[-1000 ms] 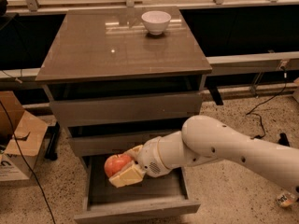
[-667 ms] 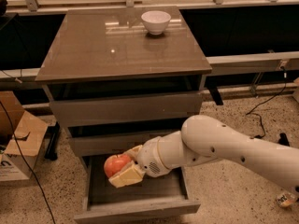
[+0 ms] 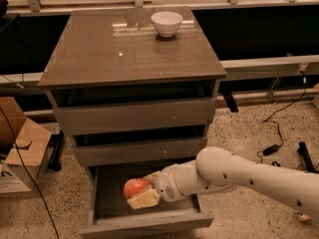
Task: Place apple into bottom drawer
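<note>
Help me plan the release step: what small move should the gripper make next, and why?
Probably lower the apple further into the drawer before letting go. It is shut on the apple and reaches inside the pulled-out bottom drawer, and lowering it gently first would guard against a drop. Whether the apple touches the floor I cannot tell.

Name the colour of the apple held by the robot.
Red-orange, seen in the camera view; the gripper holds the apple over the bottom drawer.

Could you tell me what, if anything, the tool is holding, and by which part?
The tool grips the apple by two opposite sides, within the open bottom drawer.
</note>
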`<state>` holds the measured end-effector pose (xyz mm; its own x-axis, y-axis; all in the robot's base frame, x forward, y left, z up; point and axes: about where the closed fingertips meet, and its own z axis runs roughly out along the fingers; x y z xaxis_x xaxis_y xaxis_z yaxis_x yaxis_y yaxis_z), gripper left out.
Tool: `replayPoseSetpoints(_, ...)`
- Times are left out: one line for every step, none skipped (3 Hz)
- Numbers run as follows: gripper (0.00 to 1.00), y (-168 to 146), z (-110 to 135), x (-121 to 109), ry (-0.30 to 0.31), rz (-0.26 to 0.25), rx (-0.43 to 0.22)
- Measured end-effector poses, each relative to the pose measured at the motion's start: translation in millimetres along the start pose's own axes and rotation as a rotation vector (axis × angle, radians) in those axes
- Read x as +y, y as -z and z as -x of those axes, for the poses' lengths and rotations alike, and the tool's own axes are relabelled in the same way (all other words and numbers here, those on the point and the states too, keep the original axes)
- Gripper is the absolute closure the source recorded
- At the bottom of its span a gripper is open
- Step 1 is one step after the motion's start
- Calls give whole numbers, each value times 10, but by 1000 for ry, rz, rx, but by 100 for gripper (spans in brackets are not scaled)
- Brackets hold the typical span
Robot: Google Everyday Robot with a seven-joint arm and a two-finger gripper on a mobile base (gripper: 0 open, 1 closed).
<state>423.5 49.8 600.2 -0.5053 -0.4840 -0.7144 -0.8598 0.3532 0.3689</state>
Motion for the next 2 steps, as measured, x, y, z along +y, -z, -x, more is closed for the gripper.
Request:
replayPoseSetpoints(100,-256,-408,-263,-71,14,-6)
replayPoseSetpoints(100,-479,-823,-554,-145,19,-6)
